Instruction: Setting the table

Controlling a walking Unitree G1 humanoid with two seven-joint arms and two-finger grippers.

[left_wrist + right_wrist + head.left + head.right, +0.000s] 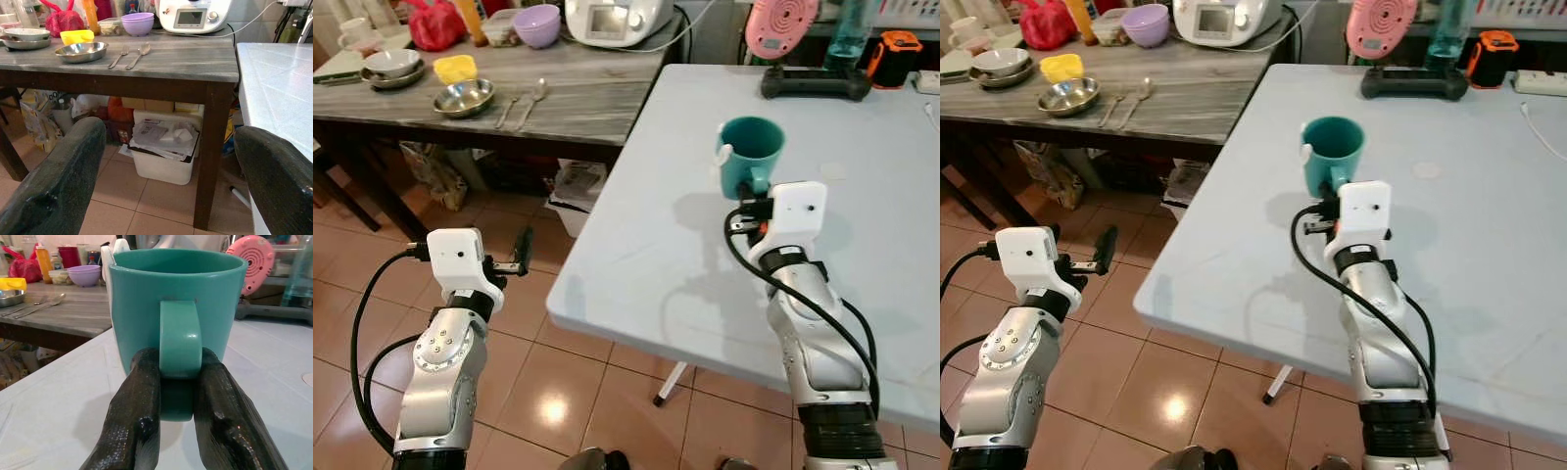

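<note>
Starting at my left, I am holding my left claw (pixel 516 257) out over the tiled floor (pixel 372 245), short of the wooden tabletop (pixel 587 98), its fingers (pixel 68 181) spread wide and gripping nothing; on that wooden tabletop I am seeing a steel bowl (pixel 464 97), a fork (pixel 506 109) and a spoon (pixel 534 97) lying just beside it, a yellow dish (pixel 455 68) behind, and a purple bowl (pixel 537 24) further back; none of these is sitting on the pale tabletop (pixel 666 245), and I am judging the steel bowl, fork and spoon as already set out on the wooden one; moving rightwards, I am gripping the teal mug (pixel 751 152) by its handle (pixel 180 340) with my right claw (pixel 749 201), the two fingers (pixel 134 406) pressed in against either side of the handle; the mug is standing upright above the pale tabletop, nearer its left edge, though I cannot tell whether its base is touching the surface; so I am judging the setting as well along: the bowl and cutlery laid, and the mug left to bring across.
</note>
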